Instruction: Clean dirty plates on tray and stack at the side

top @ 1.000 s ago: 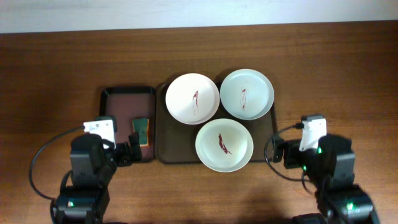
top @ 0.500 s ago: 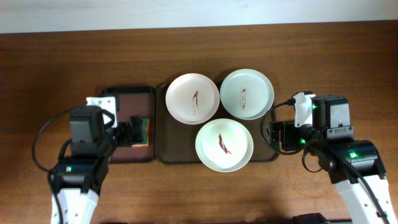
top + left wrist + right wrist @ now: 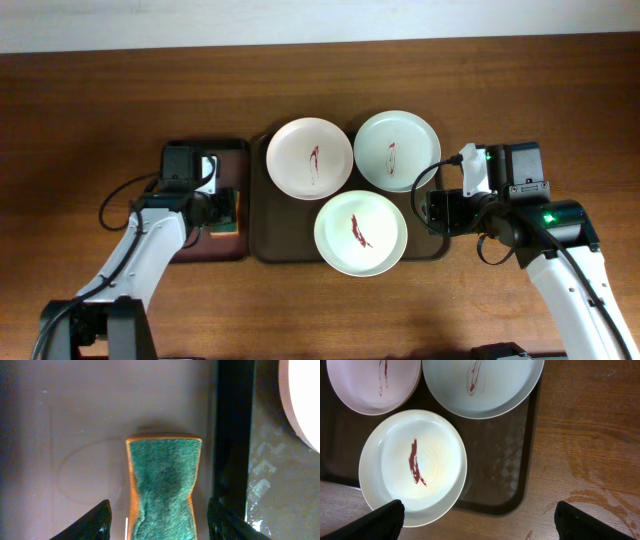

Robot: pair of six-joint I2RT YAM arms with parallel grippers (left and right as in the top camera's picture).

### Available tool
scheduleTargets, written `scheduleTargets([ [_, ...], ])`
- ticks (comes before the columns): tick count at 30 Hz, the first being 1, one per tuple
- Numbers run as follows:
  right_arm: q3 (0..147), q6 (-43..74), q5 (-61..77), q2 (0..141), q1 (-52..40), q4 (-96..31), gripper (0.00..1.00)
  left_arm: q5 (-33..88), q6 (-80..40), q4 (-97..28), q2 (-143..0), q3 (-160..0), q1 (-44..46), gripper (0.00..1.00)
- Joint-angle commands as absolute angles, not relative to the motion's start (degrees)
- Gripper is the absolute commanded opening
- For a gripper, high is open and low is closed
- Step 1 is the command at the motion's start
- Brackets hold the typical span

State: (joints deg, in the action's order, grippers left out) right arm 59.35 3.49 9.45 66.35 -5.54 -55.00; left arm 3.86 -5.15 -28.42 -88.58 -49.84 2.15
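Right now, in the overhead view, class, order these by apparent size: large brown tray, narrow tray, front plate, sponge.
1. Large brown tray
2. Narrow tray, partly covered by an arm
3. Front plate
4. Sponge, partly hidden

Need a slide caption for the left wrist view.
Open left gripper above a green sponge in the narrow tray, white plate edge at right.
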Motion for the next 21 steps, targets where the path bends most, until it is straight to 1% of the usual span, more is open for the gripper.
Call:
scheduleTargets([
  [1, 60.4, 3.9, 10.1, 66.5, -5.2, -54.8, 0.96, 0.6, -3.4, -27.6, -90.9, -50.4, 4.8, 0.59],
  [3, 60.4, 3.9, 10.1, 66.5, -5.2, -54.8, 0.96, 0.2, -3.4, -26.9, -92.2, -50.4, 6.1, 0.57],
  [5, 60.4, 3.9, 10.1, 66.5, -5.2, -54.8, 0.96, -1.0, -3.4, -26.6, -92.7, -50.4, 6.3, 0.49],
  [8, 60.4, 3.9, 10.1, 66.5, -5.2, -54.8, 0.96, -3.9, -3.4, -26.6, -92.7, -50.4, 6.3, 0.49],
  [14, 60.4, 3.9, 10.1, 66.5, -5.2, -54.8, 0.95, -3.9, -3.4, -26.8, -94.3, -49.7, 6.3, 0.49],
  [15, 60.4, 3.9, 10.1, 66.5, -5.2, -54.8, 0.95, -2.8, -3.4, -26.5, -95.0, -49.7, 6.4, 0.46],
  [17, 60.4, 3.9, 10.1, 66.5, -5.2, -54.8, 0.95, -0.8, -3.4, -26.1, -95.5, -49.7, 6.4, 0.43],
  [19, 60.4, 3.9, 10.1, 66.5, -5.2, -54.8, 0.95, -0.8, -3.4, -26.0, -95.5, -49.7, 6.4, 0.35],
  [21, 60.4, 3.9, 10.1, 66.5, -5.2, -54.8, 0.95, -0.8, -3.4, -25.9, -95.5, -49.7, 6.4, 0.2],
])
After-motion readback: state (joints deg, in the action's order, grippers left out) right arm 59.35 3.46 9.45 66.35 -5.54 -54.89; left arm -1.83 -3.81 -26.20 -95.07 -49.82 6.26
